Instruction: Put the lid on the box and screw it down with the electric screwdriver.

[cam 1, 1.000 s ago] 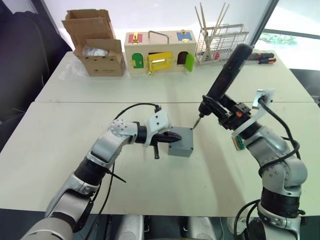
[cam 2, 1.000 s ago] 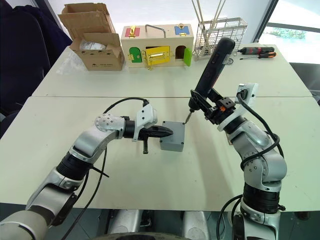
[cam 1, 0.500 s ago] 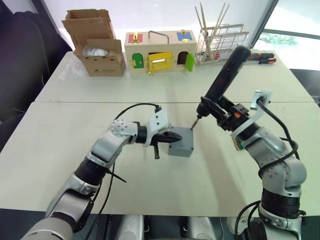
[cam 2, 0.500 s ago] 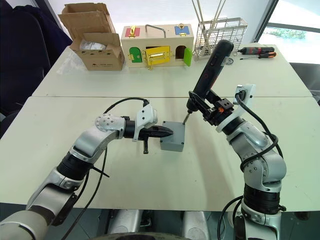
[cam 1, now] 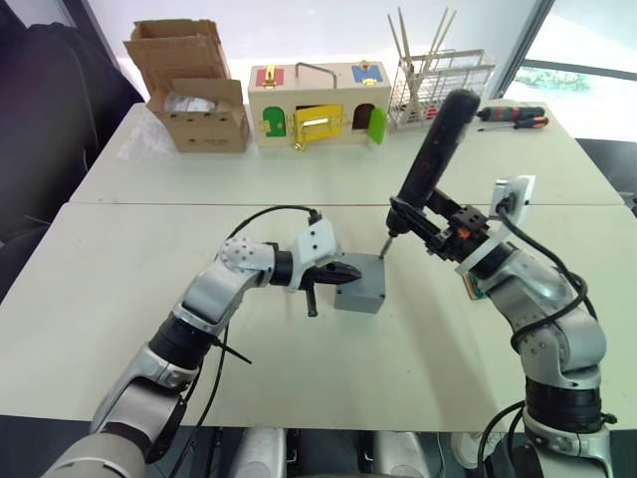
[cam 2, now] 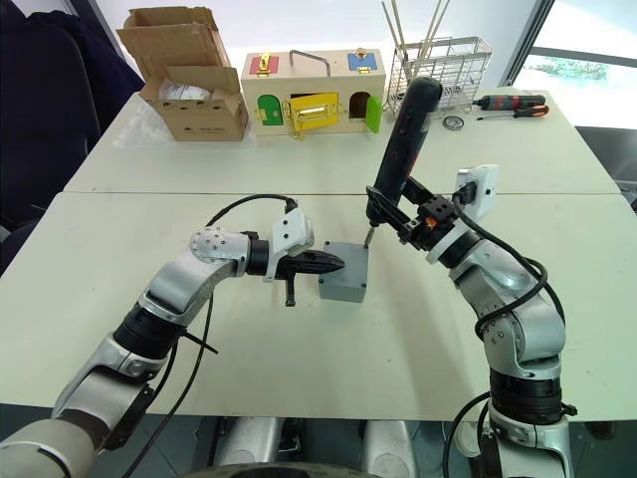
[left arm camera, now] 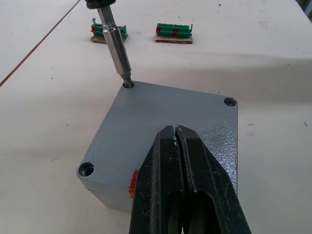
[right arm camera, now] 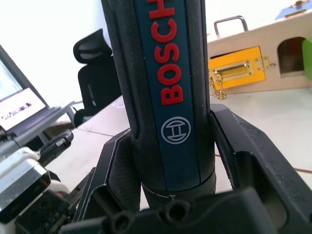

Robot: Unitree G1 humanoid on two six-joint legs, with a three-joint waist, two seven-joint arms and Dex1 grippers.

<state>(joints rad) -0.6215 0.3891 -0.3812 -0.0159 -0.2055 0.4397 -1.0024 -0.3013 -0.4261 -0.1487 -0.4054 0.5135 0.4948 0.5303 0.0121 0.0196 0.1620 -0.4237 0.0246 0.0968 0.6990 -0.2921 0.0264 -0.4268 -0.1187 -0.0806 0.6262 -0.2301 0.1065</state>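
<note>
The grey box [cam 1: 360, 291] stands on the near table with the lid [left arm camera: 165, 112] sitting on top of it. A small red mark [left arm camera: 132, 181] shows on the box's side. My left gripper [cam 1: 351, 276] is shut, its tips resting on the lid's top. My right gripper [cam 1: 434, 225] is shut on the electric screwdriver [cam 1: 434, 149], a thick black tool leaning up and to the right. Its metal bit [left arm camera: 116, 48] stands in the lid's far right corner screw hole [left arm camera: 128, 84]. In the right wrist view the fingers [right arm camera: 248, 151] clamp the tool's barrel [right arm camera: 165, 87].
On the far table stand a cardboard box [cam 1: 194, 100], a wooden latch box [cam 1: 317, 105], a wire rack [cam 1: 438, 85] and slim hand screwdrivers [cam 1: 513, 117]. Two green terminal strips [left arm camera: 173, 31] lie to the right of the box. A seam [cam 1: 149, 203] divides the two tables.
The screwdriver's upper end has swung to the left, so the tool stands more upright. Its bit stays at the lid's corner. The left gripper and box have not moved.
</note>
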